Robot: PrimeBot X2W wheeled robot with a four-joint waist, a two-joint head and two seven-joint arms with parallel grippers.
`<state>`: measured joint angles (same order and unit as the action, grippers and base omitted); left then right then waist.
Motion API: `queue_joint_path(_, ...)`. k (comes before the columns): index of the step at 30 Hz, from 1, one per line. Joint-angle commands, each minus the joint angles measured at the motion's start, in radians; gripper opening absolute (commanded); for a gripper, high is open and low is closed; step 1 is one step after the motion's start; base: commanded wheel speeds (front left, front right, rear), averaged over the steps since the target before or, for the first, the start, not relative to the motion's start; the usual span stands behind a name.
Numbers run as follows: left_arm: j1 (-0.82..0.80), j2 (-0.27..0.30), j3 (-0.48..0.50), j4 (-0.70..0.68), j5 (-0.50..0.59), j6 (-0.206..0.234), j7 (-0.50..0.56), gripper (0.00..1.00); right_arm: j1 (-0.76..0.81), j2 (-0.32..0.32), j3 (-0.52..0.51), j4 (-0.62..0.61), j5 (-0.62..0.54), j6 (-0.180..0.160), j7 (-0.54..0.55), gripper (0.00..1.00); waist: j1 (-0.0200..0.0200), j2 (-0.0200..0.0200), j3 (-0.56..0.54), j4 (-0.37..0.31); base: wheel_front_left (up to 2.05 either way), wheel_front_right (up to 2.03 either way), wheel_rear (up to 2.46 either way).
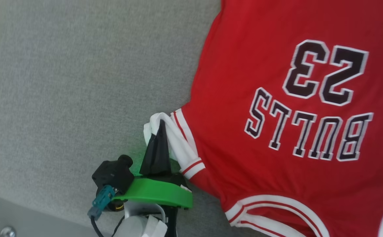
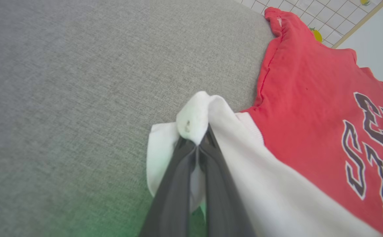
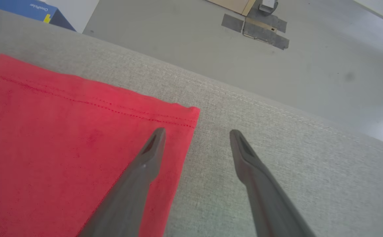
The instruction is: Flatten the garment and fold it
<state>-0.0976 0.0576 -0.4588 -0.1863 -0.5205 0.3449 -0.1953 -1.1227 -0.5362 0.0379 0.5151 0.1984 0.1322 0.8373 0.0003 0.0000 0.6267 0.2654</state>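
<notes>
The garment point(image 1: 277, 98) is lying spread out on the grey cushion point(image 1: 63, 82), print side up. Left gripper point(image 1: 161, 126) is pinched tight on the white sleeve point(image 1: 180, 144) at the shirt's left edge, bunching it up. Right gripper point(image 3: 194, 135) is wide, gripping nothing, moving over a hem corner: one finger above red cloth, the other above cushion.

The red garment point(image 1: 244, 82) lies print-side up on grey fabric point(image 1: 79, 82); at its white sleeve point(image 1: 178, 144), the left gripper point(image 1: 161, 126) pinches the cloth.
</notes>
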Motion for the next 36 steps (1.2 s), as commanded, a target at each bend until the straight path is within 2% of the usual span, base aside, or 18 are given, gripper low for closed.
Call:
queue_joint_path(1,-0.012,-0.004,-0.002,-0.010,0.001,0.007,-0.009,0.00,-0.013,-0.011,0.017,-0.001,0.009,-0.002,0.013,1.00,-0.0003,0.0000,0.107,0.086,0.00,0.00,0.00)
queue_joint_path(10,-0.015,-0.006,-0.021,-0.014,-0.008,0.023,-0.023,0.00,-0.004,-0.064,0.095,-0.011,0.058,-0.002,0.149,1.00,-0.0003,0.0000,0.112,0.076,0.00,0.00,0.00)
queue_joint_path(11,-0.017,-0.006,-0.020,-0.012,-0.008,0.024,-0.024,0.00,-0.004,-0.068,0.096,-0.011,0.062,-0.002,0.167,0.29,-0.0003,0.0000,0.108,0.073,0.00,0.00,0.00)
queue_joint_path(12,-0.021,-0.006,-0.019,-0.009,-0.009,0.023,-0.025,0.00,-0.003,-0.072,0.095,-0.013,0.066,-0.002,0.182,0.00,-0.0003,0.0000,0.100,0.070,0.00,0.00,0.00)
queue_joint_path(17,-0.028,0.006,-0.008,0.009,-0.011,0.025,-0.020,0.00,-0.015,-0.070,0.069,-0.030,0.052,-0.002,0.178,0.00,-0.0003,0.0000,0.043,0.036,0.00,0.00,0.00)
queue_joint_path(22,-0.042,0.029,0.008,0.034,-0.017,0.019,-0.004,0.00,-0.029,-0.051,0.030,-0.032,0.081,-0.002,0.079,0.00,-0.0003,0.0000,-0.072,-0.012,0.00,0.00,0.00)
queue_joint_path(26,-0.046,0.059,0.017,0.056,-0.023,0.012,0.021,0.00,0.012,-0.074,0.038,-0.047,0.123,-0.002,0.015,0.00,-0.0003,0.0000,-0.179,-0.067,0.00,0.00,0.00)
queue_joint_path(27,-0.048,0.077,0.023,0.080,-0.030,0.005,0.039,0.00,0.101,-0.108,0.067,-0.081,0.187,-0.002,-0.029,0.00,-0.0003,0.0000,-0.264,-0.114,0.00,0.00,0.00)
queue_joint_path(30,-0.042,0.091,0.031,0.106,-0.046,-0.002,0.054,0.00,0.239,-0.144,0.088,-0.131,0.242,-0.002,-0.064,0.00,-0.0003,0.0000,-0.335,-0.170,0.00,0.00,0.00)
queue_joint_path(33,-0.028,0.101,0.038,0.133,-0.062,-0.008,0.064,0.00,0.398,-0.156,0.077,-0.182,0.283,-0.002,-0.088,0.00,-0.0003,0.0000,-0.397,-0.218,0.00,0.00,0.00)
queue_joint_path(36,-0.007,0.115,0.048,0.151,-0.077,-0.010,0.074,0.00,0.582,-0.140,0.021,-0.246,0.317,-0.002,-0.102,0.00,-0.0003,0.0000,-0.438,-0.261,0.00,0.00,0.00)
